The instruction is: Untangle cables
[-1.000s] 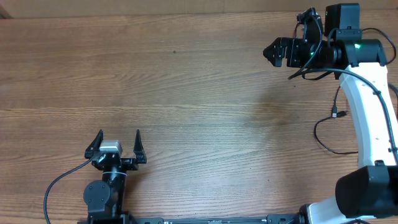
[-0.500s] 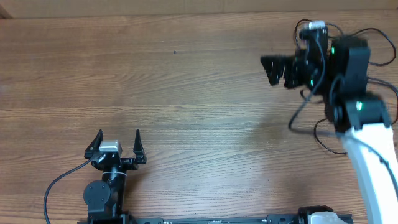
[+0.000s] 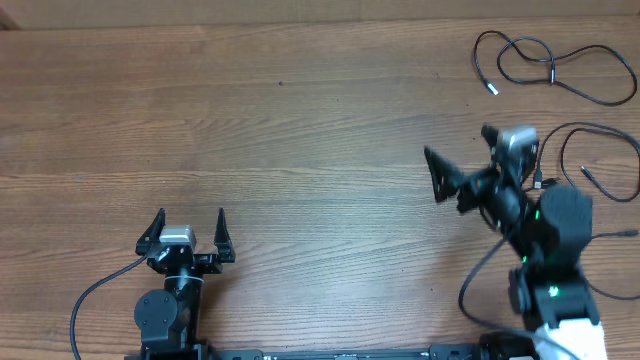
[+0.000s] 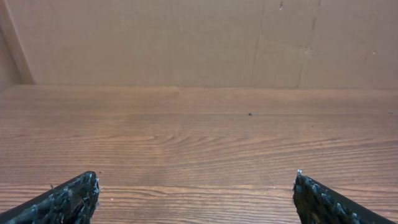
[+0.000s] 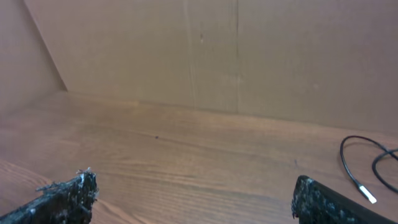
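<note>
**Operator:** State the worktop and its limits.

**Technician:** The wooden worktop (image 3: pixel 300 110) fills the overhead view. Its far edge meets a plain brown back panel (image 4: pixel 155 37). Both arm bases sit at the near edge. A broad run of bare wood grain lies between the two arms and extends to the left edge.

**Operator:** Arm positions?

**Technician:** The right arm (image 3: pixel 555 250) rises from the near right and reaches into the right half of the worktop. The left arm (image 3: pixel 165 310) sits low at the near edge, left of centre. The two are well apart.

**Operator:** End effector state?

**Technician:** The right end effector (image 3: pixel 457 145) has its fingers spread wide and grips nothing. Its wrist view shows only wood and panel in the gap. The left end effector (image 3: pixel 190 215) is likewise spread wide, grips nothing, and points toward the far edge.

**Operator:** Location of the cables?

**Technician:** The cables (image 3: pixel 550 62) lie in loose loops on the worktop at the far right corner, near the far edge. A silver-tipped plug (image 3: pixel 490 88) lies at their left end. More thin black cord (image 3: pixel 600 126) loops just beside the right arm, at the right edge. Neither end effector touches any cord. In the right wrist view, one loop (image 5: pixel 342 158) lies above the right finger, toward the back panel.
</note>
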